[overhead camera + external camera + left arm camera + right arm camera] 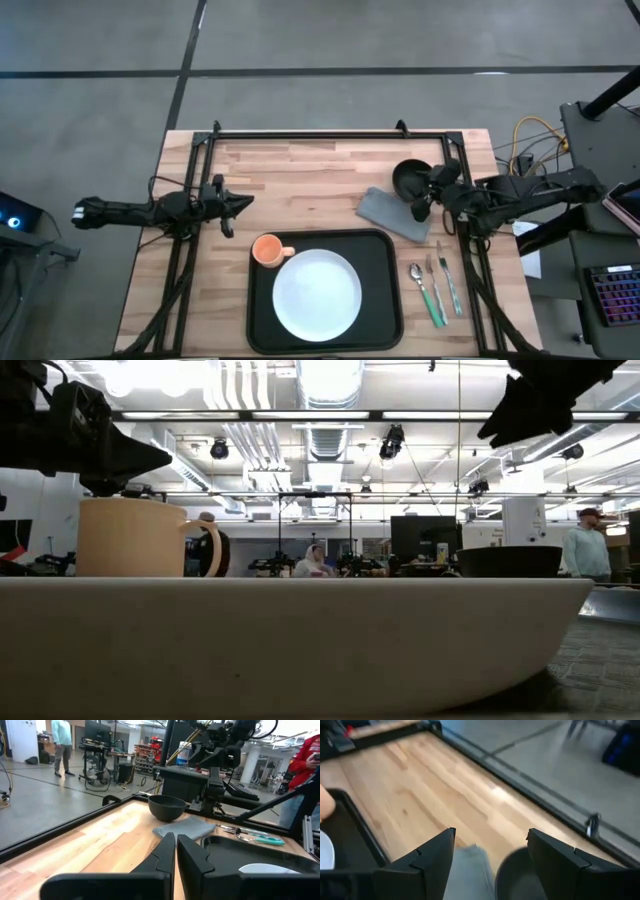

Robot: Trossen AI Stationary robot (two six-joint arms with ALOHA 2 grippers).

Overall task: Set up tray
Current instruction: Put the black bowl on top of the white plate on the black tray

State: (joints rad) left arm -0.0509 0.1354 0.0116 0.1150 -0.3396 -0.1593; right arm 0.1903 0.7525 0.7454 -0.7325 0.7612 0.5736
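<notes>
Two grippers hover over the table: the left gripper [236, 208] pressed together and empty, the right gripper [424, 192] partly open above the bowl [409, 178] and napkin [396, 213]. The tray [383, 300] sits at the near edge, holding a plate [317, 294] and cup [267, 250].

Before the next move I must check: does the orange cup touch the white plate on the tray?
Cannot tell. In the high view the orange cup has its handle right at the rim of the white plate, but neither contact nor gap shows plainly.
</notes>
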